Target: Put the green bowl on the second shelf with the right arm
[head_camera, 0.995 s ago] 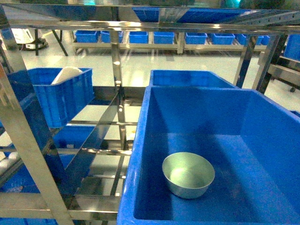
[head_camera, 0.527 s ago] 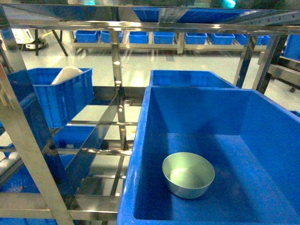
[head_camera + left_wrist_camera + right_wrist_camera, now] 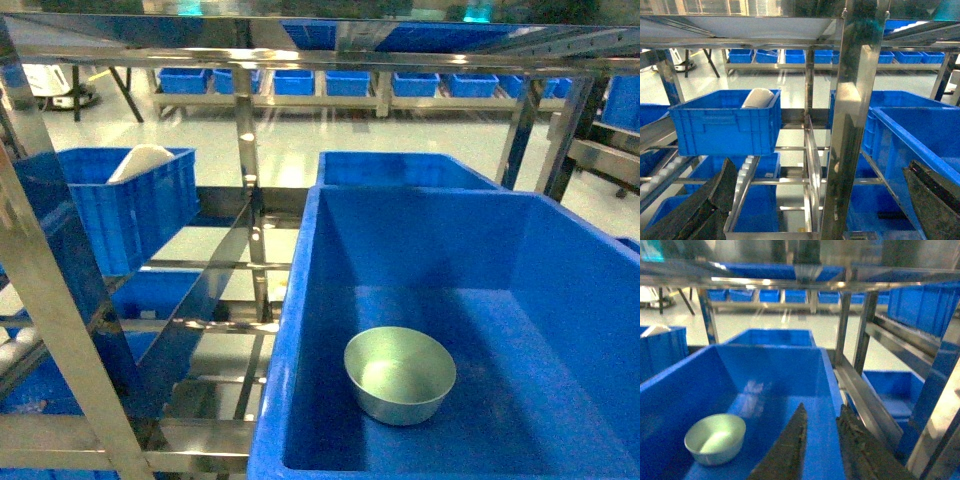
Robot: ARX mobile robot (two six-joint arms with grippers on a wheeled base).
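While the right gripper point(image 3: 821, 426) hangs nearly closed and empty, the green bowl point(image 3: 400, 374) sits upright inside the large blue crate point(image 3: 560, 250).

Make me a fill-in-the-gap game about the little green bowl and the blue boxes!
1. The small round pale mint-green bowl sits upright inside the large deep ______ plastic crate.
2. The bowl has ______ inside it.
3. The white dish-like thing leans in the smaller blue crate, which is on the ______ side of the head view.
4. In the right wrist view, the right gripper has its dark fingers close together and holds ______.

Missing words: blue; nothing; left; nothing
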